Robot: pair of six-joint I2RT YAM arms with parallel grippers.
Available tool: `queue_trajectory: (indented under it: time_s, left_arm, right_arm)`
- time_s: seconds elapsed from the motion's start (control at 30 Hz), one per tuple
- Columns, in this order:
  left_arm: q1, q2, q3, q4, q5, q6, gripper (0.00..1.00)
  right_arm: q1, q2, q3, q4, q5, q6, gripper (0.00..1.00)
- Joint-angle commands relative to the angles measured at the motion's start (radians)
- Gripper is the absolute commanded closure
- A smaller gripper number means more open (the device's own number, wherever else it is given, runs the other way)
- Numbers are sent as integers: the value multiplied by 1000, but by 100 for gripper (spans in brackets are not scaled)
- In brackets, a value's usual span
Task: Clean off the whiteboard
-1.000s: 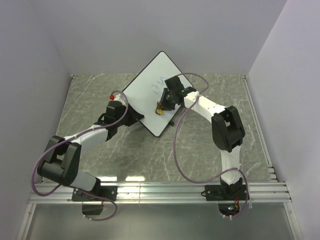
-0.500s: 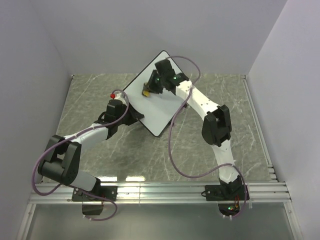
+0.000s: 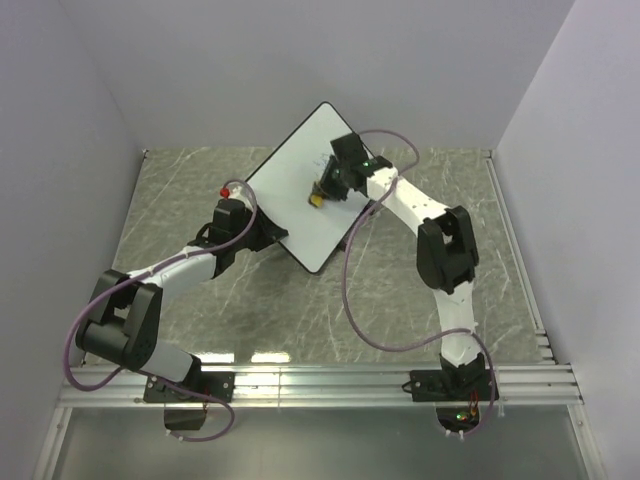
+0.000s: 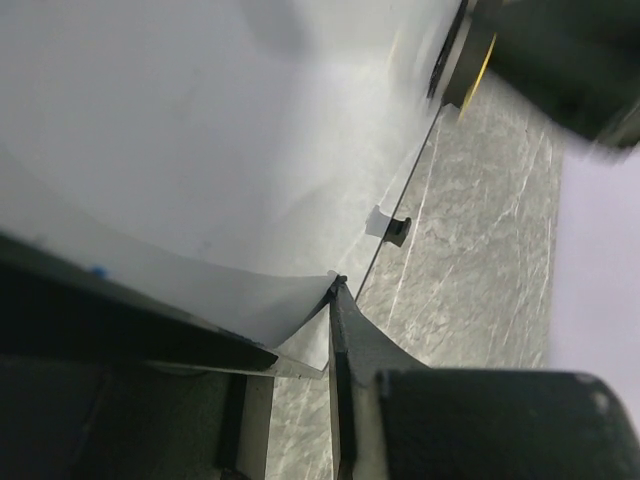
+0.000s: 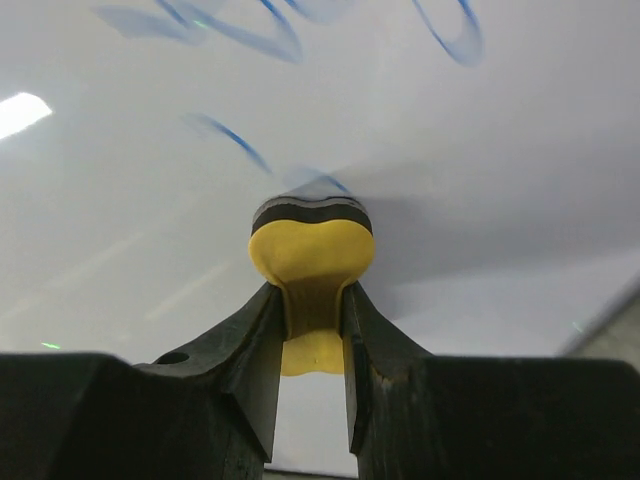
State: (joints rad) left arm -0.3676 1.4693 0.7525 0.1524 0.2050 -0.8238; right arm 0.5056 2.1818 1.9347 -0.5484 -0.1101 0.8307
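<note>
The whiteboard's (image 4: 200, 120) edge sits between the left gripper's (image 4: 315, 335) jaws; a blurred yellow eraser (image 4: 481, 62) is near the board's middle.

White whiteboard (image 3: 285, 205), blue scribbles (image 5: 240, 35); yellow eraser (image 5: 311, 255).

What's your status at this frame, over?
Left claw clamped on whiteboard edge. Right claw gripping yellow eraser, pad against board. Blue marks left above eraser. No obstruction seen.

I count one whiteboard (image 3: 290, 205) on my single worktop (image 3: 400, 290), one yellow eraser (image 5: 311, 255), and two pincers: the left pincer (image 3: 270, 236) and the right pincer (image 5: 311, 312). I make out at least three blue strokes (image 5: 228, 140), all blurred.
</note>
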Motion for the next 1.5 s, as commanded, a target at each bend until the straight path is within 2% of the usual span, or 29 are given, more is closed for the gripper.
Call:
queue_trajectory:
  time_s: [0.0, 0.1, 0.23, 0.33, 0.47, 0.57, 0.7, 0.83, 0.9, 0.93, 0.97, 1.07, 1.13, 1.2, 1.33, 1.43, 1.47]
  left_arm:
    - [-28, 66, -51, -372, 2, 204, 100]
    - [-27, 69, -51, -364, 16, 207, 100]
    - [-27, 79, -48, -350, 34, 215, 100]
    - [-28, 83, -48, -346, 37, 216, 100]
    - [-27, 88, -47, -349, 40, 219, 100]
    - [-27, 94, -38, -353, 45, 232, 100]
    - [-27, 97, -28, -363, 51, 241, 100]
    - [-27, 94, -24, -372, 56, 252, 100]
    - [-27, 97, -19, -375, 56, 256, 100]
    - [-27, 97, -18, -376, 57, 256, 100]
    - [-27, 97, -16, -376, 57, 261, 100]
    - [-27, 103, -13, -376, 60, 264, 100]
    - [-28, 103, -15, -373, 66, 265, 100]
    - [-27, 103, -13, -364, 73, 267, 100]
    - [-27, 112, -12, -358, 89, 268, 100]
    - [-27, 125, -13, -356, 105, 273, 100]
    - [-27, 128, -10, -358, 112, 275, 100]
  right_arm:
    - [34, -106, -296, -19, 15, -74, 100]
    - [31, -163, -399, -2, 7, -76, 100]
    - [30, -110, -274, -48, -16, -67, 100]
    - [27, -10, -71, -79, -46, -33, 100]
    - [11, 126, 321, -120, -62, 21, 100]
    - [-9, 179, 412, -37, -63, 105, 100]
    - [-33, 206, 392, 8, -59, 177, 100]
    - [-41, 222, 373, -142, -27, 81, 100]
    - [-42, 178, 229, -189, 33, 7, 100]
    - [-44, 150, 158, -186, 53, -8, 100]
    - [-45, 88, 13, -171, 87, -22, 100]
    - [-55, -11, -206, -124, 109, -39, 100]
    - [-56, -16, -235, -123, 131, -42, 100]
    - [-59, 10, -165, -154, 125, -44, 100]
    - [-62, 136, 102, -183, 113, -24, 100]
    - [-82, 232, 394, -137, 32, 37, 100]
    - [-94, 254, 438, -99, 18, 63, 100]
